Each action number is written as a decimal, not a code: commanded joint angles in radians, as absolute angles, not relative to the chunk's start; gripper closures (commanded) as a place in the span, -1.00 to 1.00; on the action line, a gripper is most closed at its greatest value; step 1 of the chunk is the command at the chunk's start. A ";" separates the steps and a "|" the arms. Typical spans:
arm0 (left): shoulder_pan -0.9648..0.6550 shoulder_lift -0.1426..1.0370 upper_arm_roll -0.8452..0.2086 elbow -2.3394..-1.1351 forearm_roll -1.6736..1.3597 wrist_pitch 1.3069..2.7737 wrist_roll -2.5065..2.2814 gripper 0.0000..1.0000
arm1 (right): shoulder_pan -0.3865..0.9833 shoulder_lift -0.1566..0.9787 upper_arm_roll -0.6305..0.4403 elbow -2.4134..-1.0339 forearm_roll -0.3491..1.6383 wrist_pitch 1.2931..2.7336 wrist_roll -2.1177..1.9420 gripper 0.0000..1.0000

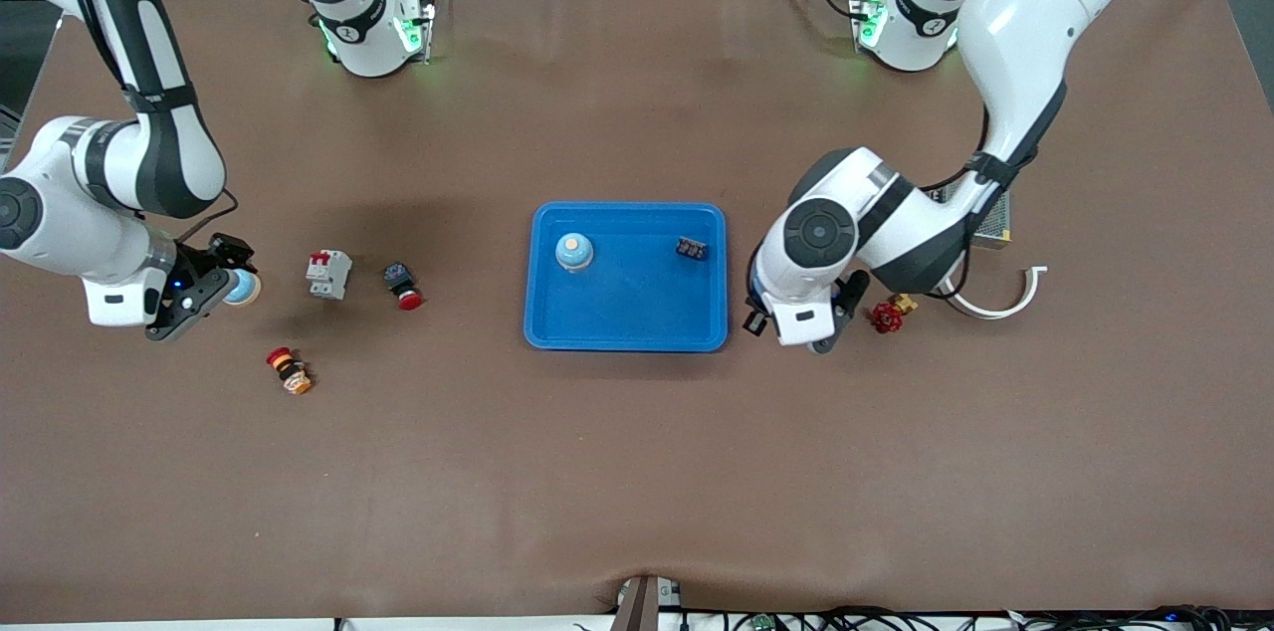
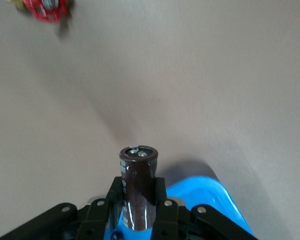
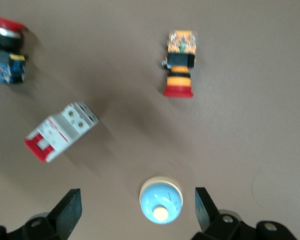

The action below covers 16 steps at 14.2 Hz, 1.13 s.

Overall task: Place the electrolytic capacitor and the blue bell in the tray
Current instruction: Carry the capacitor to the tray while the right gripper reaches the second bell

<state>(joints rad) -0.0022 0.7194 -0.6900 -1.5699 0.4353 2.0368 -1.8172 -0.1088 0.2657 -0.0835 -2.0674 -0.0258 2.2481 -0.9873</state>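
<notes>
The left claw (image 2: 138, 207), clenched on the brown capacitor (image 2: 138, 187), hangs just off the blue tray's (image 1: 627, 327) edge and must next swing over it to drop, while the right claw (image 3: 137, 212) hovers spread around a blue bell (image 3: 161, 199) on the table, ready to descend and close.

I am holding my left gripper (image 2: 138, 212) pinched tight on a dark capacitor (image 2: 137, 187), my left arm bending low at its end of the table. I am hanging my right gripper (image 3: 137, 210) low with its fingers spread wide.
</notes>
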 commanded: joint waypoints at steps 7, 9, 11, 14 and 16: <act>-0.202 0.821 -0.597 -1.453 0.425 2.127 -2.195 1.00 | -0.232 0.276 -0.061 -2.164 -0.023 2.418 -1.164 -1.00; -0.253 0.836 -0.549 -1.453 0.425 2.167 -2.244 1.00 | -0.247 0.285 -0.063 -2.171 -0.023 2.439 -1.189 -1.00; -0.288 0.857 -0.519 -1.453 0.423 2.180 -2.247 1.00 | -0.261 0.302 -0.061 -2.200 -0.023 2.509 -1.215 -1.00; -0.310 0.879 -0.508 -1.453 0.425 2.194 -2.246 1.00 | -0.262 0.313 -0.061 -2.255 -0.023 2.588 -1.215 -1.00; -0.310 0.882 -0.508 -1.453 0.426 2.195 -2.240 1.00 | -0.262 0.324 -0.061 -2.261 -0.023 2.605 -1.215 -1.00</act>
